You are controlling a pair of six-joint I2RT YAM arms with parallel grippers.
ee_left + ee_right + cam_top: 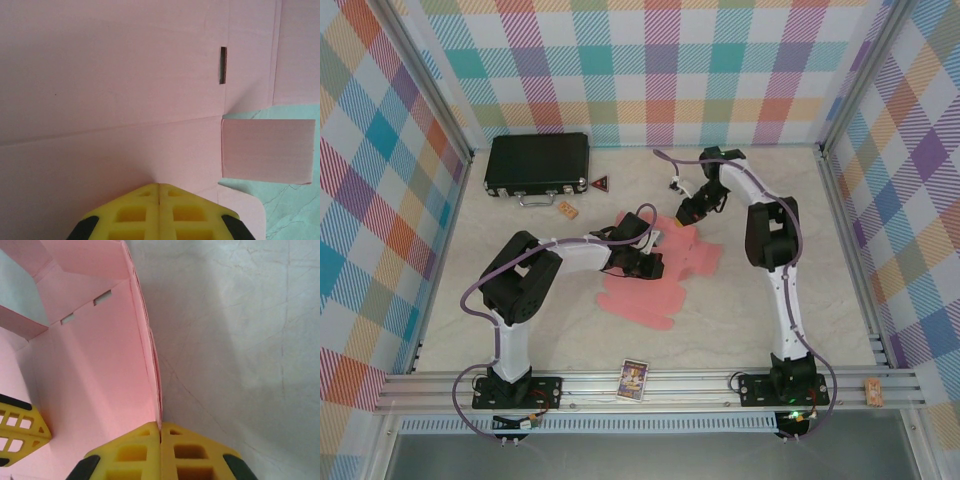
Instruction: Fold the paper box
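Pale marbled tabletop [770, 300] within plaid walls [660, 70] carries the paper box [650, 300] at centre, partly raised, left gripper [159, 187] pressed together against its flat panel, right gripper [160, 426] pinching the edge of 1 upright wall.

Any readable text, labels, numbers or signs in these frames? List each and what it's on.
Nothing here is legible.
Card on the front rail: printed, too small to read.
Red triangle beside the black case: dark mark on it, too small to read.
Tan tag on the table near the case: blurred.
Second tan tag at the rail's right end: blurred.
Paper box: plain pink, no print.
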